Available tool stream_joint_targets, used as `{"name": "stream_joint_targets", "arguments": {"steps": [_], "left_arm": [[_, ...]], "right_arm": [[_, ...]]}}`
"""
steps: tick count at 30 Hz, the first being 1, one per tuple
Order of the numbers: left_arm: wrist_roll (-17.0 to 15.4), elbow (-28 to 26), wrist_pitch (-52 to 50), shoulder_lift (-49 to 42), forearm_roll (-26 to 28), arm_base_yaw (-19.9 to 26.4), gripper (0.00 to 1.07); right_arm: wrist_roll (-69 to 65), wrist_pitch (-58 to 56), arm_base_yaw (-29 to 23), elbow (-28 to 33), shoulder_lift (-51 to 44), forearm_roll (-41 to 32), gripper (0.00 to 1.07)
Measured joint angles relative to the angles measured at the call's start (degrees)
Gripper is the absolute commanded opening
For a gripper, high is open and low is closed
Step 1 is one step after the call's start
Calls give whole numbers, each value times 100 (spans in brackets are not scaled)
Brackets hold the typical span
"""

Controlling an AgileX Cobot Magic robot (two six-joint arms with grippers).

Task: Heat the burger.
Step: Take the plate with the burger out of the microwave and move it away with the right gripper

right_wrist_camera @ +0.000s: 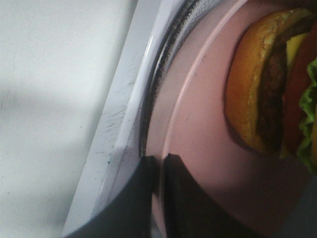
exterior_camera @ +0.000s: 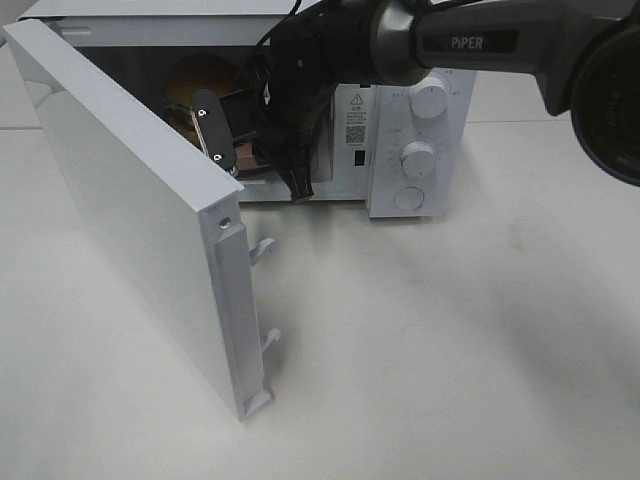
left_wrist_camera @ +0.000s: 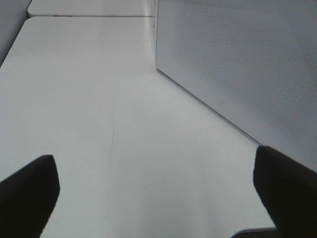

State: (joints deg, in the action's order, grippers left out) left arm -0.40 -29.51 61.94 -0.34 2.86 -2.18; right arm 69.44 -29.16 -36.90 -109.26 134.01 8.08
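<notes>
The burger [right_wrist_camera: 267, 84], with a golden bun, dark patty and green lettuce, lies on a round pink plate [right_wrist_camera: 198, 129] inside the open microwave [exterior_camera: 420, 130]. My right gripper [right_wrist_camera: 158, 163] reaches through the doorway, its two dark fingers pinched on the plate's near rim. From above, the burger [exterior_camera: 195, 85] shows as a brown dome in the dim cavity, with the right gripper [exterior_camera: 245, 150] just in front of it. My left gripper [left_wrist_camera: 158, 198] hangs open over bare table beside the door, holding nothing.
The microwave door [exterior_camera: 130, 210] is swung wide open to the left and juts toward the front of the white table [exterior_camera: 450, 350]. Two knobs sit on the control panel at the right. The plate's rim lies just inside the microwave's front sill [right_wrist_camera: 124, 124].
</notes>
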Motion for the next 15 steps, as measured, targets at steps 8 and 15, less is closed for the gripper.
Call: {"name": "stream_joint_targets", "arguments": {"steps": [8,15], "left_arm": [[0,0,0,0,0,0,100],[0,0,0,0,0,0,100]], "right_arm": [[0,29,0,0,0,-11,0],[23,46,0,0,0,-11,0]]}}
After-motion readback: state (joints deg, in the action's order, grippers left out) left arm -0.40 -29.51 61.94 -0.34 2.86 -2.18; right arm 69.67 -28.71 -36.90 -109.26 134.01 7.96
